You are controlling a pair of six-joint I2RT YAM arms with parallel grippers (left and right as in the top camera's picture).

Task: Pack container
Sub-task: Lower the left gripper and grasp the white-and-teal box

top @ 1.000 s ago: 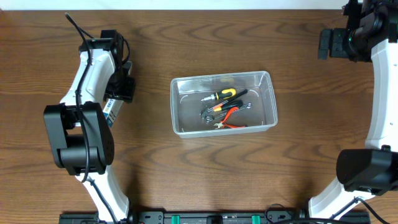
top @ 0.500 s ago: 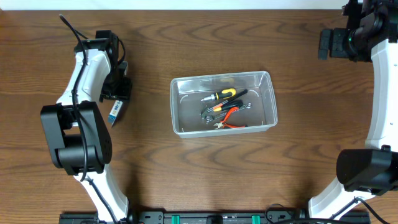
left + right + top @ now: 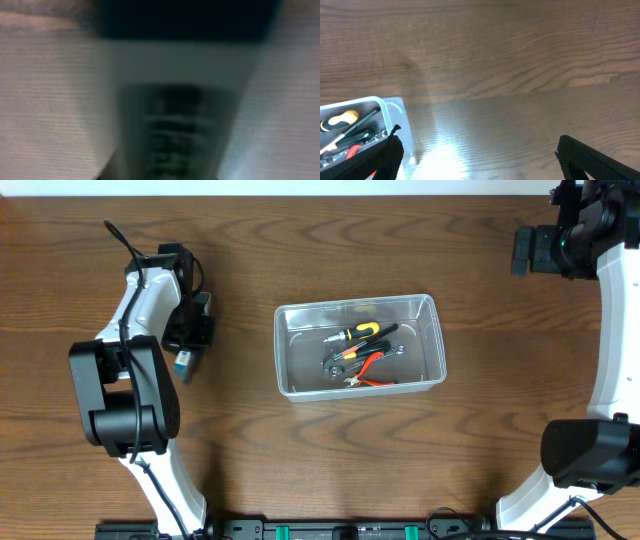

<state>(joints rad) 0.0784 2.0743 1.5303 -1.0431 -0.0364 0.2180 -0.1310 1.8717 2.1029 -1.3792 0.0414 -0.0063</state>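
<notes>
The clear plastic container (image 3: 432, 340) sits mid-table and holds a yellow-handled screwdriver (image 3: 357, 333), red-handled pliers (image 3: 372, 370) and other dark hand tools. Its corner shows at the left of the right wrist view (image 3: 395, 112). My left gripper (image 3: 190, 332) is to the left of the container, shut on a small blue-and-white cardboard box (image 3: 185, 362). The box fills the blurred left wrist view (image 3: 175, 100), and the fingers are hidden there. My right gripper (image 3: 530, 250) is open and empty at the far right back, its fingers wide apart over bare wood (image 3: 477, 145).
The wooden table (image 3: 300, 460) carries nothing else loose. The arm bases stand at the front left (image 3: 125, 415) and front right (image 3: 590, 450). The table's back edge runs along the top of the overhead view.
My left gripper has shifted slightly and turned, and the small box under it has tilted and looks shorter from above. The right arm and the container have not moved.
</notes>
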